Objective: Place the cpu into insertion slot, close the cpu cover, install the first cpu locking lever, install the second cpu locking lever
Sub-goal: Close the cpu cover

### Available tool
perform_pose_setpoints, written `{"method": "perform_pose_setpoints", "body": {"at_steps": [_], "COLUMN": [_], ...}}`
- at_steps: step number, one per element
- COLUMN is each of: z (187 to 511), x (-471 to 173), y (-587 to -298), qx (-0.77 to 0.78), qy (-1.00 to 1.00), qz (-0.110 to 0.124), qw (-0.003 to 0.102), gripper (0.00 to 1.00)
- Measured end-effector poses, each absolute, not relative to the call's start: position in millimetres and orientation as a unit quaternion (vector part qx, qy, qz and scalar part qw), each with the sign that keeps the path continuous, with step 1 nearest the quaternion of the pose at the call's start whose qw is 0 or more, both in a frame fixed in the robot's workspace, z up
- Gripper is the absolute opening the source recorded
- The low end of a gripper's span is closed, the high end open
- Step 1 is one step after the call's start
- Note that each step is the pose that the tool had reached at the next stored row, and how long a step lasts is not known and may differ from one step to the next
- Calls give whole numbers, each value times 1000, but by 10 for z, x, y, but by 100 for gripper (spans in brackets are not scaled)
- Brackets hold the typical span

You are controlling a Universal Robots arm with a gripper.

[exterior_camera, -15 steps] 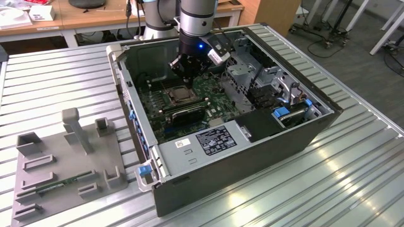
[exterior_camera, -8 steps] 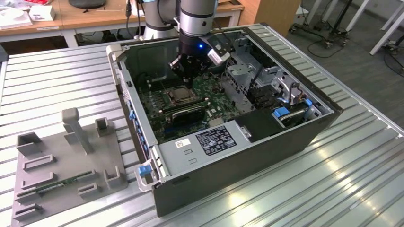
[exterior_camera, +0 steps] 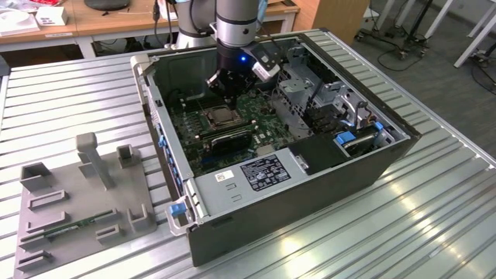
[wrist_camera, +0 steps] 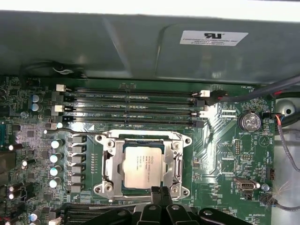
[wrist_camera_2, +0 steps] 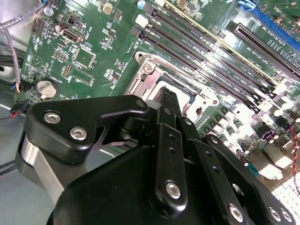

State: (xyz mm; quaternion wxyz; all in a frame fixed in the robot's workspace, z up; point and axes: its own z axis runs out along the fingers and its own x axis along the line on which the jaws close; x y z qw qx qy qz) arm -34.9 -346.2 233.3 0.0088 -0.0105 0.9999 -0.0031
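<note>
Inside the open computer case (exterior_camera: pixel 310 192) on the table (exterior_camera: pixel 419 232), the cpu (wrist_camera: pixel 143 165) lies in the insertion slot (wrist_camera: pixel 140 143), with the cpu cover (wrist_camera: pixel 108 161) flat over its edges. The pincer (wrist_camera: pixel 160 193), its fingers together and empty, hovers at the slot's edge. Whether it touches the cover is hard to tell.

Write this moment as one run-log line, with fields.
cpu: in slot | cover: down over cpu | gripper: shut, by cover edge
</note>
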Motion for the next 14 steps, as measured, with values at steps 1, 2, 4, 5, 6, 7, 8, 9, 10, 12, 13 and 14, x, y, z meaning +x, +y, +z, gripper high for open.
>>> {"method": "perform_pose_setpoints", "body": {"at_steps": [1,2,4,5,6,7,8,9,10,12,13,14], "z": [2329,2327,2322,2319,2318,2318,2318,2318,2318,2317,2317,2315], "x": [-352,-357,-365,-370,-375,-376,-376,-376,-376,-376,-382,-388], "y": [-3462,-3463,-3462,-3462,-3462,-3462,-3462,-3462,-3462,-3462,-3462,-3462], "qx": [-10,-10,-10,-10,-10,-10,-10,-10,-10,-10,-10,-10], "qy": [1000,1000,1000,1000,1000,1000,1000,1000,1000,1000,1000,1000], "qz": [-3,-3,-3,-3,-3,-3,-3,-3,-3,-3,-3,-3], "qw": [9,9,9,9,9,9,9,9,9,9,9,9], "gripper": [11,11,11,11,11,11,11,11,11,11,11,11]}}
